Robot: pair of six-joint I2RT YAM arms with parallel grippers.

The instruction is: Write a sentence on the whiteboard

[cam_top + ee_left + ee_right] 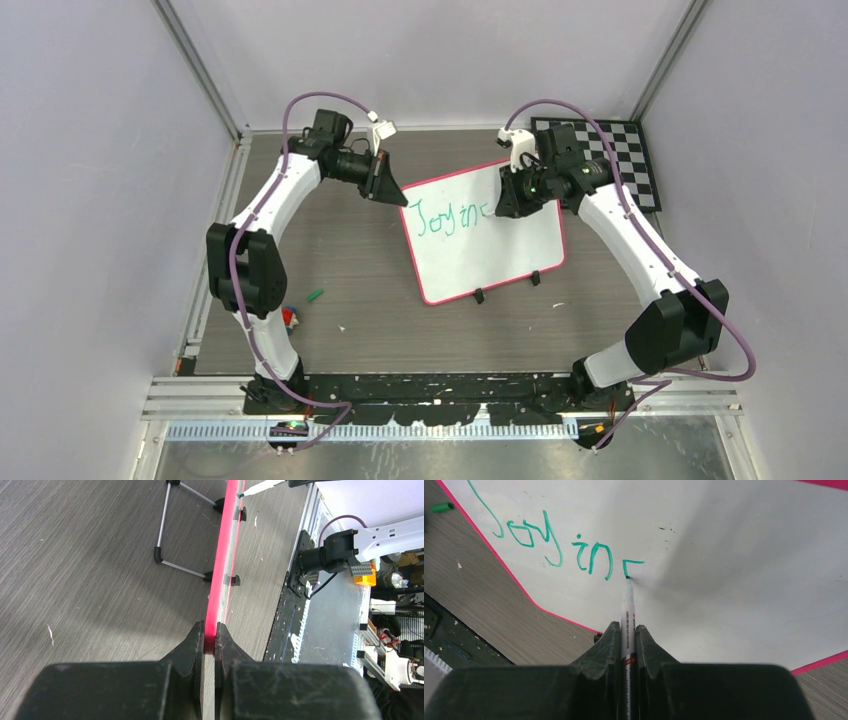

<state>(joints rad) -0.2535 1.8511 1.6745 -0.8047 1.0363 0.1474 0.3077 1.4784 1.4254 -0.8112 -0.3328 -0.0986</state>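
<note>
The whiteboard (505,250) stands tilted on its stand mid-table, white with a pink rim (223,555) and two black clips at its lower edge. Green lettering on it, the sentence (551,542), reads "Joy in" followed by a started stroke; the same sentence (450,216) shows from above. My left gripper (210,639) is shut on the board's pink upper-left rim; from above the left gripper (388,195) sits at that corner. My right gripper (627,630) is shut on a white marker (628,607), whose green tip touches the board at the end of the newest stroke.
A black-and-white checkered board (630,160) lies at the back right, partly under the right arm. A green marker cap (315,296) and a small coloured block (291,318) lie on the table left of the board. The stand's metal legs (172,525) reach behind the board.
</note>
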